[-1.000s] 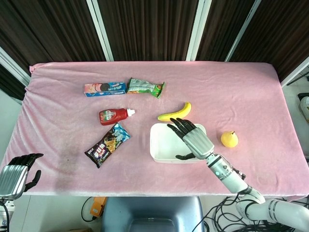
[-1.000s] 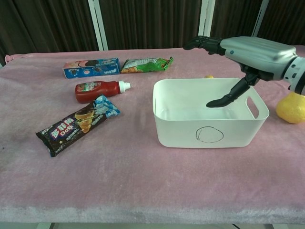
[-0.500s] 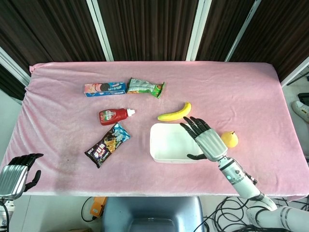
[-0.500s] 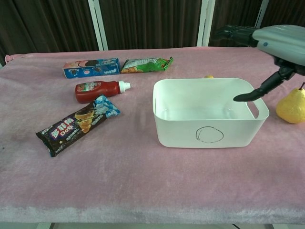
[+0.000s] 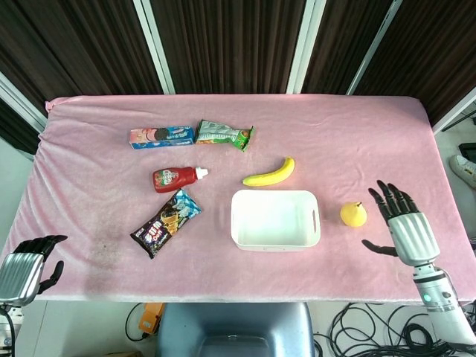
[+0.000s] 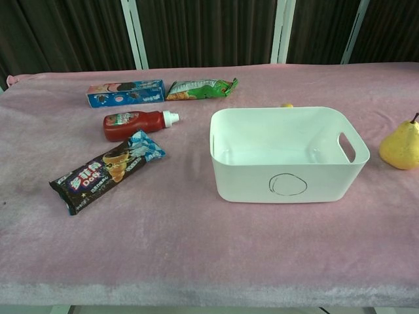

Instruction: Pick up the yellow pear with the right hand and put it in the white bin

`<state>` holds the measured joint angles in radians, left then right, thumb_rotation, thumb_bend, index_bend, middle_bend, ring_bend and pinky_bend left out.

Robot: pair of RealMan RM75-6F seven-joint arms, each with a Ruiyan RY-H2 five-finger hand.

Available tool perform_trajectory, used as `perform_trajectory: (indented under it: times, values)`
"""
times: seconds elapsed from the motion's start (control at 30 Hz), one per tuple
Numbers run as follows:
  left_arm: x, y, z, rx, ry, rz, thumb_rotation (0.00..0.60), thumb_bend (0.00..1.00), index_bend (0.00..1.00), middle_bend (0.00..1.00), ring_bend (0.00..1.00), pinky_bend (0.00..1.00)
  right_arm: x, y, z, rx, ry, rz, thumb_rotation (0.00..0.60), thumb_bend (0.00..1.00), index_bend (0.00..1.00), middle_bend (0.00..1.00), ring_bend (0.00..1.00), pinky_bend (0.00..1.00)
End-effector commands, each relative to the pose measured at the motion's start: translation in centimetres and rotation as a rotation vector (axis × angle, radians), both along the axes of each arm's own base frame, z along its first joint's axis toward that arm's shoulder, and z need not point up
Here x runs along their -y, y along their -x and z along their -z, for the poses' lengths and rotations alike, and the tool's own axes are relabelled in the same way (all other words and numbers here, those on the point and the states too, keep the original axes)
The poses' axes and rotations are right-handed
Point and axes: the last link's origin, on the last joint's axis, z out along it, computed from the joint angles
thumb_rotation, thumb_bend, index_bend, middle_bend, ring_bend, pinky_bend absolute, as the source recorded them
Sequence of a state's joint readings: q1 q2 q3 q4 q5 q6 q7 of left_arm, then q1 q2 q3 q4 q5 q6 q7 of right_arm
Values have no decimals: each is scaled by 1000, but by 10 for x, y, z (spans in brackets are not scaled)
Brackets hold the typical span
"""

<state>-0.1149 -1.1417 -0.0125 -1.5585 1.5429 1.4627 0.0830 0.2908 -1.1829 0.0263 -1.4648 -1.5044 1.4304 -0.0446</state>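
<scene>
A: Pink-clothed table (image 5: 111, 149), status? What changed?

B: Right hand (image 5: 404, 226) moved off the white bin (image 5: 308, 242) to the right; now just right of the yellow pear (image 5: 353, 214), fingers spread, holding nothing. Withdrawal underway, grasp not yet made.

A: Bin contents?

B: Nothing visible inside. Pear upright on cloth, just right of bin. Left hand (image 5: 26, 268) near-left edge, fingers curled, nothing held.
</scene>
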Motion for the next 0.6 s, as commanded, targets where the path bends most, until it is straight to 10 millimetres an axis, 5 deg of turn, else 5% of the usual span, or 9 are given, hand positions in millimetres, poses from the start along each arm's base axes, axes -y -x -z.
perform_trajectory:
  times: [0.03,0.23,0.6]
  values:
    - [-1,0,0,0,0,0,600,448,277,330,307,344,14,37,-7,28,-18,146,600,107,88,87,73,280]
    - [-1,0,1,1,4,3,600,446,277,330,306,344,48,55,5,56,-85,254,600,107,84,86,74,280]
    - [0,0,0,2,2,4,600,448,277,330,307,343,78,63,29,76,-128,337,600,108,79,86,75,280]
